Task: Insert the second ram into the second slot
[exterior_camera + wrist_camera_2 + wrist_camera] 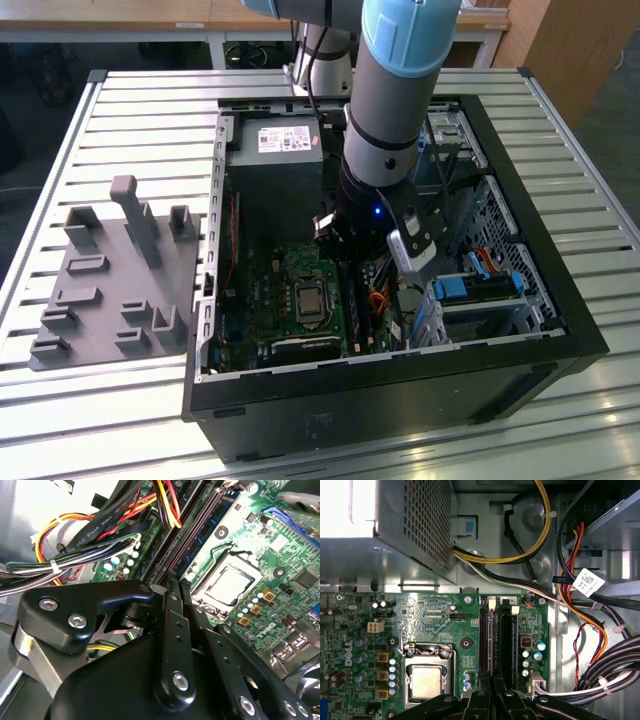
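Black gripper fingers, closed together over the motherboard's memory slots beside the processor socket, press the second ram, which looks nearly or fully seated in its slot.

Grey fixture plate, power supply, processor socket, cable bundle

Slatted metal table; pale workbench and wooden panel behind.

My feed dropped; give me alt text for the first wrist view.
The gripper sits low over the motherboard, closed over the RAM slots beside the CPU socket. Above are the power supply and cables.
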Action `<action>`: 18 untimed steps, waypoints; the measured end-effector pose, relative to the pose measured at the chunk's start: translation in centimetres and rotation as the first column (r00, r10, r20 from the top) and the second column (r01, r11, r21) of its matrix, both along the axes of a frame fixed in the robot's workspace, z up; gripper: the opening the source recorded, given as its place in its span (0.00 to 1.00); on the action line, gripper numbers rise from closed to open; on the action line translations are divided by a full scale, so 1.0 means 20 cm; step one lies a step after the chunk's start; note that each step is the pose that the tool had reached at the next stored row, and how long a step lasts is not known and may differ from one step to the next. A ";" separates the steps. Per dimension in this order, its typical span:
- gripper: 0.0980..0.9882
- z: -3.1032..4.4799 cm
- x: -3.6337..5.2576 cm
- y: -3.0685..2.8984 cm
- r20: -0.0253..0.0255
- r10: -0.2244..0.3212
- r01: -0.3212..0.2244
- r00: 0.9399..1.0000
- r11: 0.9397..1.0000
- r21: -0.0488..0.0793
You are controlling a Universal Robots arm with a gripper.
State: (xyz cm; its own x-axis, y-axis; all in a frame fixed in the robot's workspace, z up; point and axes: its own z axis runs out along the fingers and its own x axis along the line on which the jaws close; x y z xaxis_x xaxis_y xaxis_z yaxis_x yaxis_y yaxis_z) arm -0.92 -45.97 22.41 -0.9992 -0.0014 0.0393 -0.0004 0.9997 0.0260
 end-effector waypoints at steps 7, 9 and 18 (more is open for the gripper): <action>0.04 -0.003 0.000 0.000 0.000 0.007 -0.007 1.000 1.000 0.000; 0.04 -0.004 0.000 0.000 0.000 0.007 -0.007 1.000 1.000 0.000; 0.04 -0.017 0.000 0.000 0.000 0.007 -0.007 1.000 1.000 0.000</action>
State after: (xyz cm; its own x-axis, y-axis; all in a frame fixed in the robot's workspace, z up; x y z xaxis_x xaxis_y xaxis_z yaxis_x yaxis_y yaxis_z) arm -0.92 -45.97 22.06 -0.9992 -0.0082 0.0394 -0.0072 0.9996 0.0258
